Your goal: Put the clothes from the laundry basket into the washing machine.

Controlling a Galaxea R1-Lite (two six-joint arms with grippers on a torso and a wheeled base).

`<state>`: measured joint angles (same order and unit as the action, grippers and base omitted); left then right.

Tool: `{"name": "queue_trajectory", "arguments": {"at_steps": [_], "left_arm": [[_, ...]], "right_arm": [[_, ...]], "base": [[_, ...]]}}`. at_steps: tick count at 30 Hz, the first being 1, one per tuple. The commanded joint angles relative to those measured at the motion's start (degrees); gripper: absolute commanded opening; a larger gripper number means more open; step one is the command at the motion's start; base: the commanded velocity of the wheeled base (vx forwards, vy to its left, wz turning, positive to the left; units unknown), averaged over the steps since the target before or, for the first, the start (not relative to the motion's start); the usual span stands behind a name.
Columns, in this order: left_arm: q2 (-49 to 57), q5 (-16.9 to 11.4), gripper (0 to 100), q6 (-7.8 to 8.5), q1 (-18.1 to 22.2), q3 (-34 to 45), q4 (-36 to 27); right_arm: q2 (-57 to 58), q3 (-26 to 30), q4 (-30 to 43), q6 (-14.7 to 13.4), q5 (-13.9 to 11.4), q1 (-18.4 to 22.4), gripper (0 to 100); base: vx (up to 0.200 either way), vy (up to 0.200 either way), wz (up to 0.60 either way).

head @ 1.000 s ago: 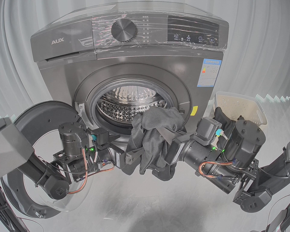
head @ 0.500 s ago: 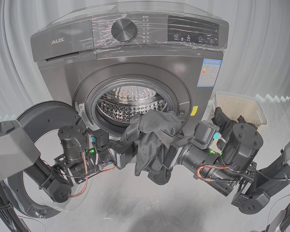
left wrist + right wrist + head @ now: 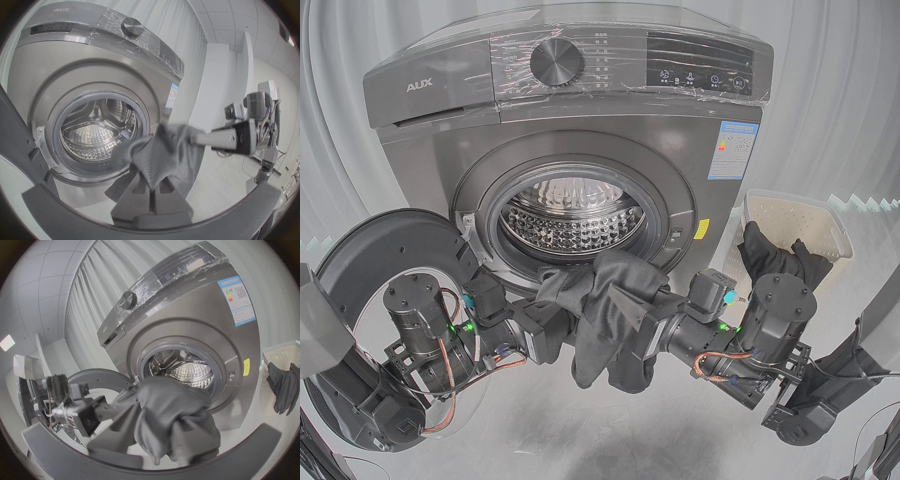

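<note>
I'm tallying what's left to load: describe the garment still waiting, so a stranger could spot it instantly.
Right of the washing machine stands a cream laundry basket. Over its rim hangs a dark garment. Unlike the other dark garment held up before the open drum, it rests on the basket with nothing gripping it.

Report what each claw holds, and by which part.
Both are on one dark grey garment: the left claw pinches a hanging fold, the right claw is letting go of its bunched middle.
</note>
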<state>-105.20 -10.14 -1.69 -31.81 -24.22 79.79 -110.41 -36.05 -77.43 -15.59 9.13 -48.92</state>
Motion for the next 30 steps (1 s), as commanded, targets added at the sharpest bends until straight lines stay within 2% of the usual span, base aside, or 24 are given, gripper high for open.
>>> {"name": "queue_trajectory", "arguments": {"at_steps": [1,4,11,15,22,30], "left_arm": [[2.6,0.0,0,-0.33,-0.2,0.0,0.0],[2.5,1.4,0,-0.41,-0.9,-1.4,0.1],[2.5,1.8,0,-0.59,-1.8,-2.6,0.1],[2.0,3.8,0,-0.59,-1.8,-4.3,0.2],[1.8,4.6,0,-1.38,-1.8,-5.2,0.2],[1.8,5.4,0,-1.47,-1.5,-6.5,0.2]], "right_arm": [[-2.3,0.3,-0.1,0.0,-0.1,0.2,100],[-3.6,1.9,0.6,0.3,0.0,0.7,100],[-5.4,4.8,0.7,0.8,0.0,0.8,100],[-6.5,5.5,0.8,0.9,0.0,1.8,100],[-8.8,9.2,0.8,1.6,0.0,1.8,100],[-11.5,12.8,0.8,1.7,-0.1,2.4,100]], "base": [[0.0,0.0,0.0],[0.0,0.0,0.0],[0.0,0.0,0.0],[0.0,0.0,0.0],[0.0,0.0,0.0],[0.0,0.0,0.0]]}}
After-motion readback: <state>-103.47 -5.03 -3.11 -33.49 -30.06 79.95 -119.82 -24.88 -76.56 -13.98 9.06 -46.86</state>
